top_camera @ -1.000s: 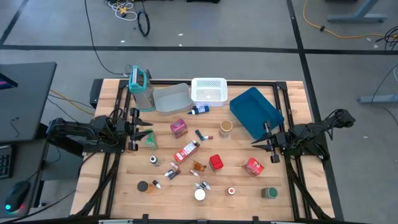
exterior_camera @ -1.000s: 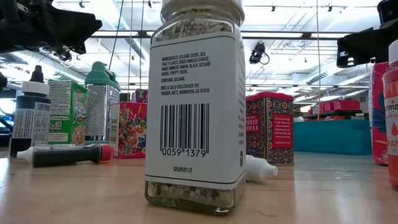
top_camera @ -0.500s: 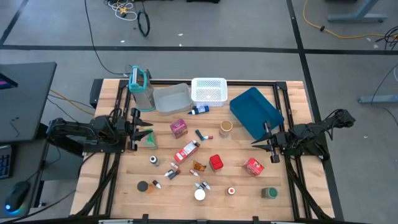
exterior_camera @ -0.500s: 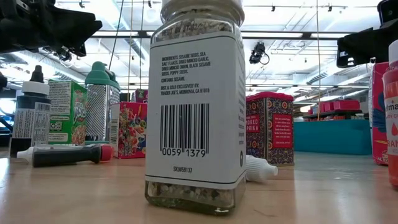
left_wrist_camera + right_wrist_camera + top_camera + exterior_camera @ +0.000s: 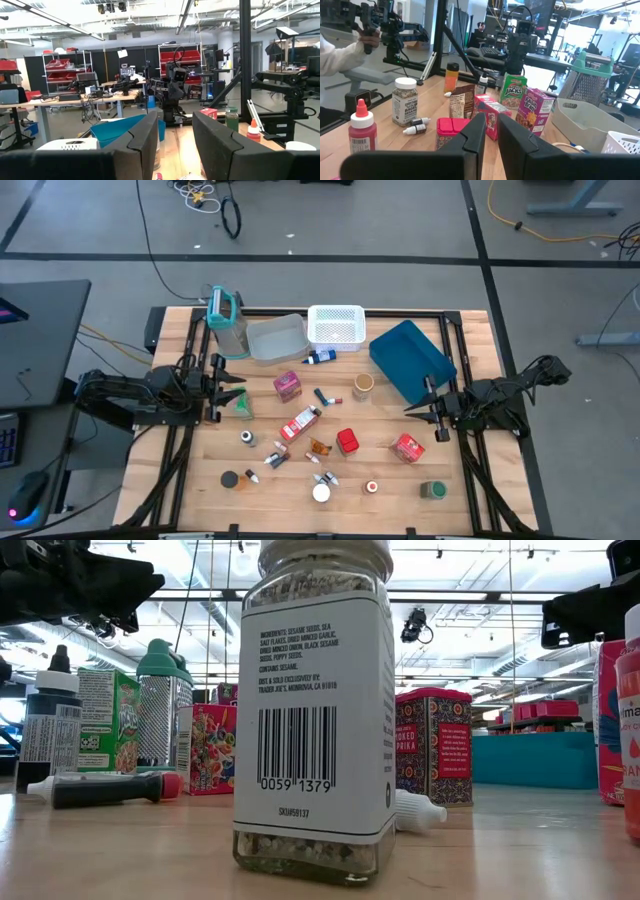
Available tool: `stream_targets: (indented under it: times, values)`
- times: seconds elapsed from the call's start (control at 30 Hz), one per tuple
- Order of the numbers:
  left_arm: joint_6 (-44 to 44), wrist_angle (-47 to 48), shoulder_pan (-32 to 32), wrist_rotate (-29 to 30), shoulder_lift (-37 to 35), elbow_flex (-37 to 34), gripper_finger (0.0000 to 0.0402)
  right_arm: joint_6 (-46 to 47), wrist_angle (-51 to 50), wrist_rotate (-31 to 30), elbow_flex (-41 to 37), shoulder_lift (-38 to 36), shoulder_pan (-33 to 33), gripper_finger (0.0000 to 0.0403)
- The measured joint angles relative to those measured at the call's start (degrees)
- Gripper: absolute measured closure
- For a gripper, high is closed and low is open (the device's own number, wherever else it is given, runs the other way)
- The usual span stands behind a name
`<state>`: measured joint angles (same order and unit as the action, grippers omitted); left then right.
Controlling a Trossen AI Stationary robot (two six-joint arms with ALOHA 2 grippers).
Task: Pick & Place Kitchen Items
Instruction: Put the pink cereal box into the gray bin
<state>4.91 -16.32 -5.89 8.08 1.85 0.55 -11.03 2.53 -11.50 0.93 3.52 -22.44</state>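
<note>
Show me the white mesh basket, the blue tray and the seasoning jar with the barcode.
white mesh basket [image 5: 335, 326], high view, on its mesh floor.
blue tray [image 5: 410, 357], high view, on its flat blue face.
seasoning jar [image 5: 314, 700], low view, on its white label above the barcode.

Wooden surface [image 5: 200, 470], bearing: clear bin [image 5: 275, 338], white mesh basket [image 5: 335, 325], blue tray [image 5: 410, 358], grater [image 5: 226, 322]; loose kitchen items [image 5: 300, 423] scattered between both arms' fingers, including green carton [image 5: 243, 406] just beside the left fingers.
</note>
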Motion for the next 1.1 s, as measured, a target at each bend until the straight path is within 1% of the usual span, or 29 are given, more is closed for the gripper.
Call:
stream_targets:
  times: [0.8, 1.1]
  values:
    - [1.45, -0.04, -0.02, -0.14, 0.00, 0.00, 0.0271, 0.00, -0.01, 0.01, 0.02, -0.01, -0.02, 0.0344]
    - [4.44, -0.28, -0.02, 0.44, 0.00, 0.01, 0.0271, -0.02, -0.01, -0.01, 0.01, -0.01, -0.02, 0.0344]
